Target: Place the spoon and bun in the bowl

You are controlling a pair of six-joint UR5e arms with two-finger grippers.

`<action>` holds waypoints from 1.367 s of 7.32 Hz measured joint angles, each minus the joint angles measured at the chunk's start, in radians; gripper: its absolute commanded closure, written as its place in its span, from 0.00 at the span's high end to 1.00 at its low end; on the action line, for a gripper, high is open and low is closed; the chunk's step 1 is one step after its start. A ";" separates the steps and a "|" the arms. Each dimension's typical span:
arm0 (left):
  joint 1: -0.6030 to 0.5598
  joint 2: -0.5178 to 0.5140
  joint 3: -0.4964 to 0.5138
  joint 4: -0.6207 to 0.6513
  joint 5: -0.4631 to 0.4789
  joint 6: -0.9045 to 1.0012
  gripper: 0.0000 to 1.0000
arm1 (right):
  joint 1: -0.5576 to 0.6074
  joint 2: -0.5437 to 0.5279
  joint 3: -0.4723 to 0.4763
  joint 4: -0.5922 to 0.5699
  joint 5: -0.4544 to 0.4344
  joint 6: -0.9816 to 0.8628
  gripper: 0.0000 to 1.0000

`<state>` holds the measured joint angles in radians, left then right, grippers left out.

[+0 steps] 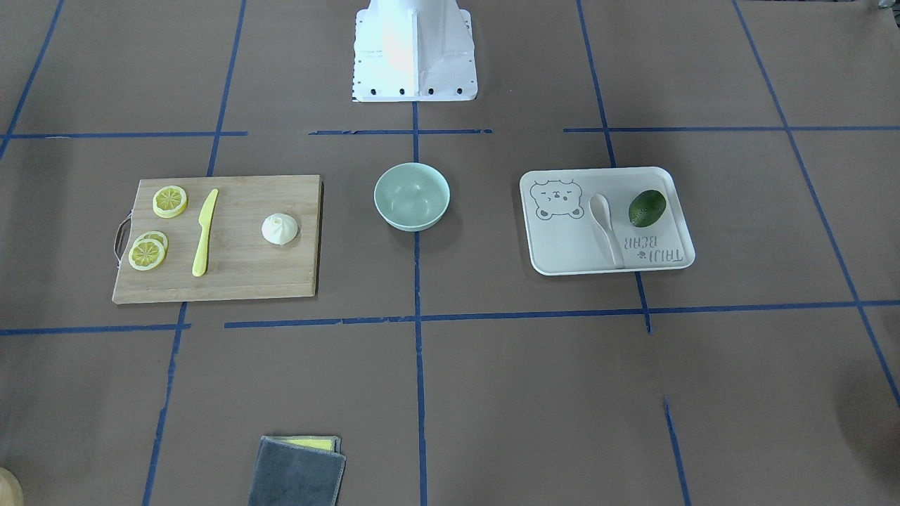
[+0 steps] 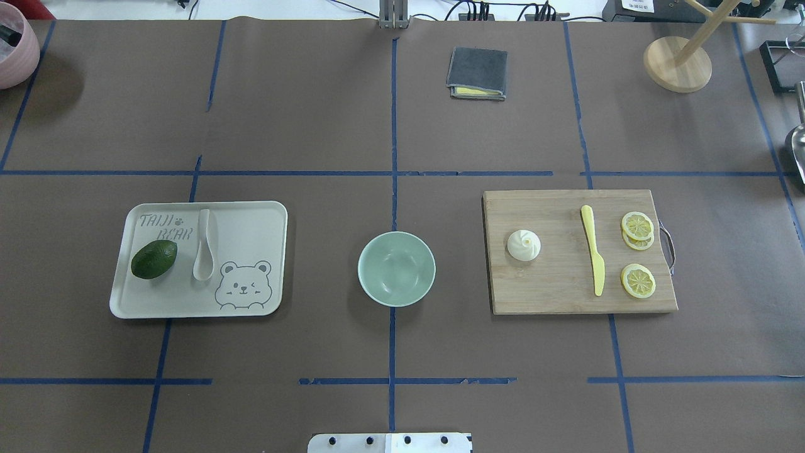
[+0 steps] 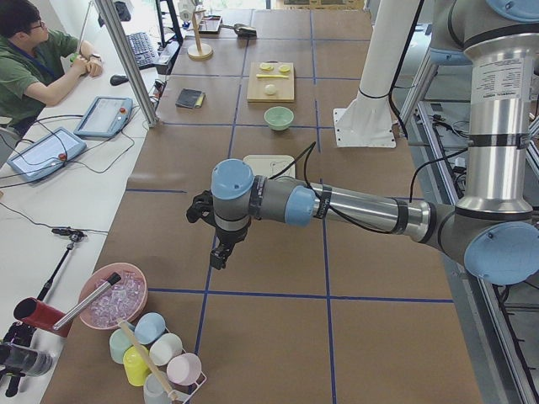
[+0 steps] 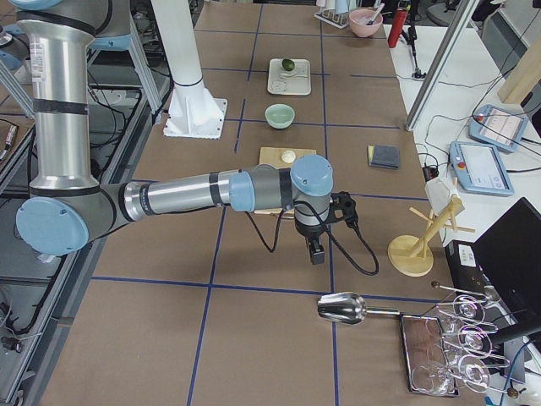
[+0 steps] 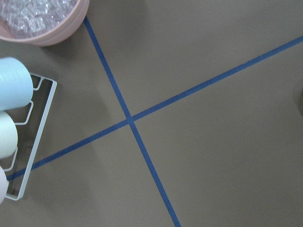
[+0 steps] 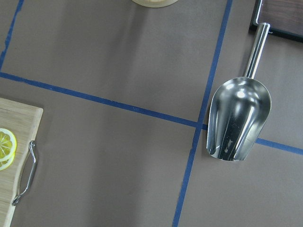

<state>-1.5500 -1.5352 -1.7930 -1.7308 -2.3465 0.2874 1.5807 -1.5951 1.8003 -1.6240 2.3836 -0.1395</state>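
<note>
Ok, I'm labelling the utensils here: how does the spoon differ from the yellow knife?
The spoon is off-white with a rounded scoop; the knife is yellow, slimmer and longer. The spoon lies on the tray beside the avocado; the knife lies on the wooden board. Both lie flat.

Matt brown paper covering right across the table, blue tape lines stuck flat on it. The bowl is smooth mint plastic by the look of it, with a soft sheen inside. The spoon is off-white plastic and a touch glossy, on a matt off-white tray. The avocado has dull, finely pebbled dark skin. The bun is smooth and white with no shine. The cutting board is pale wood with the grain showing and a thin metal handle. The knife is plain yellow plastic. The folded cloth is soft and grey. The scoop is polished metal, mirror-bright.
</note>
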 measured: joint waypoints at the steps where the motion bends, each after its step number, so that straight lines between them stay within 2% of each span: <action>1: 0.000 -0.020 0.008 -0.101 0.000 -0.004 1.00 | -0.001 0.003 -0.001 0.005 0.008 0.006 1.00; 3: 0.009 -0.061 0.022 -0.275 -0.006 -0.134 1.00 | -0.001 0.005 -0.002 0.007 0.012 0.008 1.00; 6: 0.112 -0.097 -0.011 -0.342 -0.009 -0.464 1.00 | -0.001 0.005 -0.004 0.008 0.013 0.007 1.00; 7: 0.175 -0.105 -0.044 -0.347 0.000 -0.571 1.00 | 0.000 0.002 -0.005 0.014 0.013 0.007 1.00; 10: 0.466 -0.119 -0.181 -0.350 0.155 -0.885 1.00 | 0.001 -0.003 -0.011 0.032 0.041 0.013 1.00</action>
<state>-1.0836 -1.6545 -1.9739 -2.0807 -2.1911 -0.5978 1.5814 -1.5979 1.7889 -1.5923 2.4248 -0.1267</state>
